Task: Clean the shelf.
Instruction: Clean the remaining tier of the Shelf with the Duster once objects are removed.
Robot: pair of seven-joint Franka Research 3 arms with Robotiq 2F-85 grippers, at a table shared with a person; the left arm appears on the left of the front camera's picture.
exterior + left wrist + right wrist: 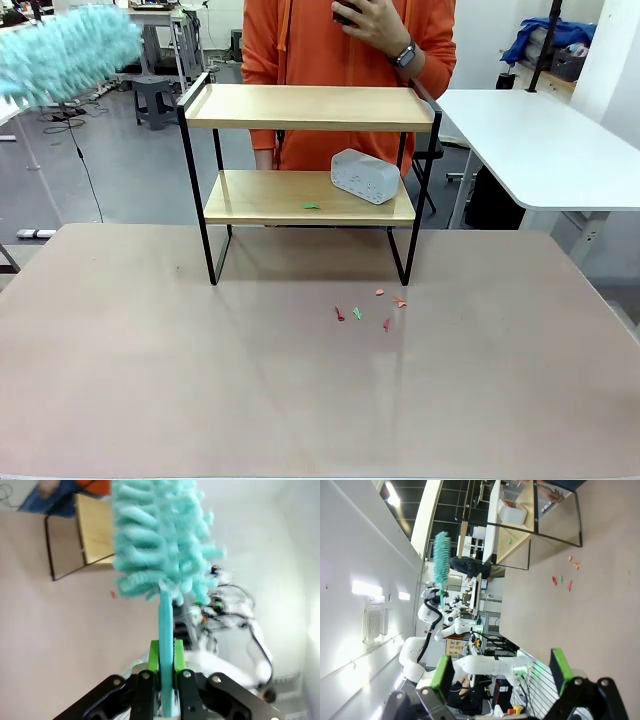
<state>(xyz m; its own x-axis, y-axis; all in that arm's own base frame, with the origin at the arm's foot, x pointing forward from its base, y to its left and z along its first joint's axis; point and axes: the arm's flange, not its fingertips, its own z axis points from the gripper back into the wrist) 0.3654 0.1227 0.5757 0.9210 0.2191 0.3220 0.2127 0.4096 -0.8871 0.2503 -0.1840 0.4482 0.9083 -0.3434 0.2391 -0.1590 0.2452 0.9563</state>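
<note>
- Two light wooden boards in a thin black frame make up the shelf [310,107]. It stands on the surface [300,400] in the upper middle of the front view, with all four legs down.
- On its lower board, toward the right, we see a white rounded box [365,175] lying slightly tilted. A small green scrap [312,206] lies a little to its left.
- Several red and green scraps [368,308] lie loose on the surface just below the shelf's right front leg, not touching it.
- We find the left claw [166,655] clamped on the thin teal handle of a fluffy teal duster [160,535]. Its green pads [154,652] press the handle from both sides.
- In the front view the duster's head is blurred and in the air in the upper left corner, well apart from the shelf.
- The right claw [501,669] stands wide open with nothing between its fingers. The surface and the shelf appear in the upper right of its view.
- A person [300,40] in an orange top stands behind the shelf at the top centre. One hand [375,22] is raised, holding something dark that we cannot make out.
</note>
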